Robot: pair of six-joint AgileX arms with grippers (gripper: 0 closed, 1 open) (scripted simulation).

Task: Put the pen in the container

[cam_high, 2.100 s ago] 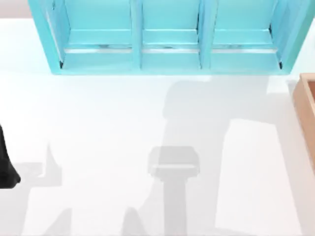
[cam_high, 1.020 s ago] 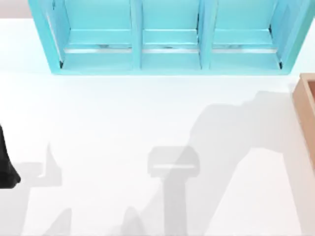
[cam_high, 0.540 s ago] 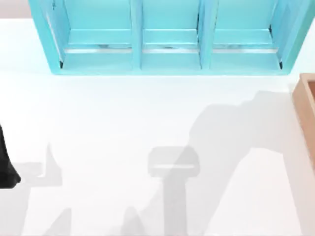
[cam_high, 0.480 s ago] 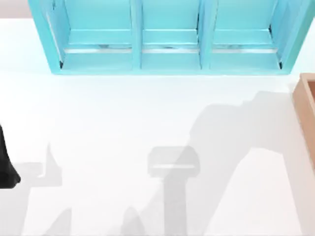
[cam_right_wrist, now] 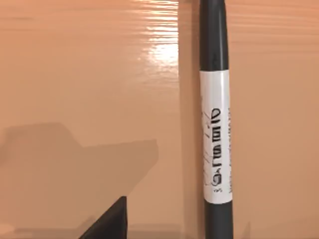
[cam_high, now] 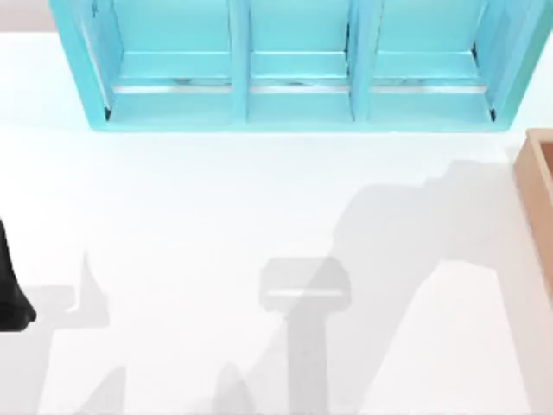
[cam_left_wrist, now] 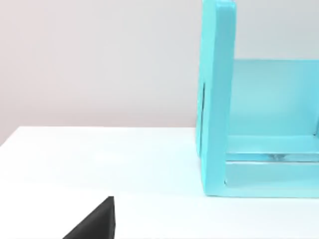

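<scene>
- Right gripper (cam_right_wrist: 109, 221): a dark wedge of it above glossy tan wood, casting a blocky shadow there; open or closed cannot be told.
- Holds nothing that can be seen; sits apart from the pen (cam_right_wrist: 216, 124), beside the pen's lower half.
- Pen: lies flat on that tan wood, which matches the container in colour. Slim black barrel, white label round the middle with black printed characters running along its length. Both ends run past the picture's edges.
- Container (cam_high: 537, 207): light tan wooden box at the worktop's right edge, thick plain wall, only partly in view from above.
- Teal shelf unit (cam_high: 298, 65): stands along the worktop's far edge, three compartments side by side with their floors bare.
- Left gripper (cam_left_wrist: 94, 224): a dark corner low over the white worktop (cam_high: 190, 225), well apart from the shelf unit's end wall; open or closed cannot be told.
- Left arm (cam_high: 10, 294): parked at the worktop's left edge.
</scene>
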